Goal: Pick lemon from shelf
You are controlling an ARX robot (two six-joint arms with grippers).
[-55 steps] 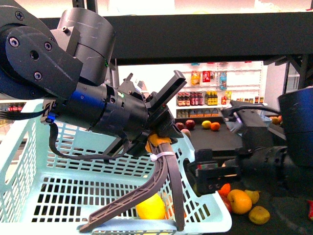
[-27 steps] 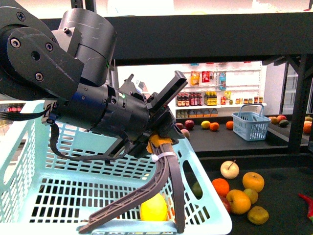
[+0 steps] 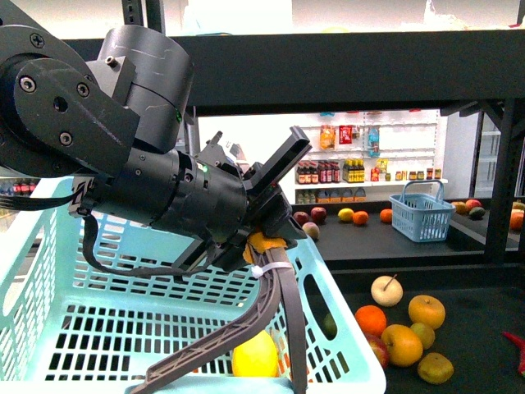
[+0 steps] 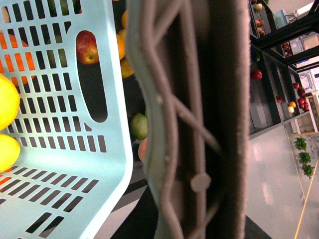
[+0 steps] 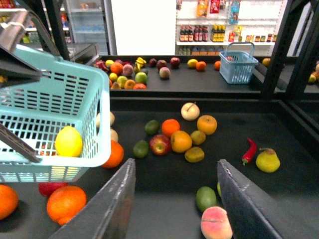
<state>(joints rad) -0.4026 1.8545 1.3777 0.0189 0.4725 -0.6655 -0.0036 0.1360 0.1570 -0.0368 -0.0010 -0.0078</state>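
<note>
Gripping the grey-brown handle [image 3: 275, 320] of a pale blue slatted basket [image 3: 123, 328], the left gripper [image 3: 269, 234] is clamped on the top of that handle, where an orange pad and a white tie show; the left wrist view is filled by the same handle, close and blurred, with the basket's wall beside it. The lemon [image 3: 254, 355] lies inside the basket, low against its near wall and just behind the handle's lower arm; in the right wrist view it shows yellow above the near rim. The right gripper [image 5: 174, 199] hangs over the shelf [image 5: 299, 144] with its fingers well apart and nothing between them. On the shelf's dark surface, loose fruit lies scattered beside the basket: a red apple [image 5: 160, 144], an orange [image 5: 180, 141], a pale round fruit with a stem [image 5: 190, 111], a red chili pepper [image 5: 249, 151] next to a yellow pear [image 5: 268, 161], and a peach [image 5: 217, 222] near the right gripper. A small blue basket [image 5: 238, 64] stands on the farther tier among more fruit; white shelving with bottles [image 5: 224, 30] is behind it.
</note>
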